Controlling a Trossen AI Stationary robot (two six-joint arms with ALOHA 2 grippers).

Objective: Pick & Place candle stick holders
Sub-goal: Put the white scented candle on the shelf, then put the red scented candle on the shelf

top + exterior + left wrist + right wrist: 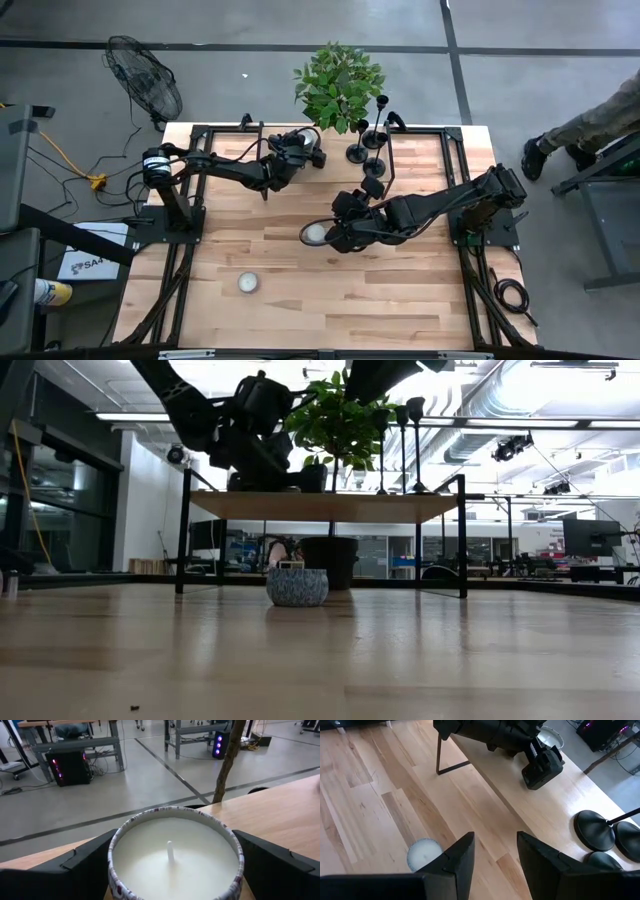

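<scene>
One white candle fills tin — left gripper clamps it.

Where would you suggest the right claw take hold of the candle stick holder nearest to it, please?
On the nearest candle stick holder, grip the thin upright stem midway; the flared base looks too wide. The partly open right claw, over the table's middle, should probably come level from the front, since the other holders and the plant crowd behind. The left claw holds a candle nearby.
</scene>
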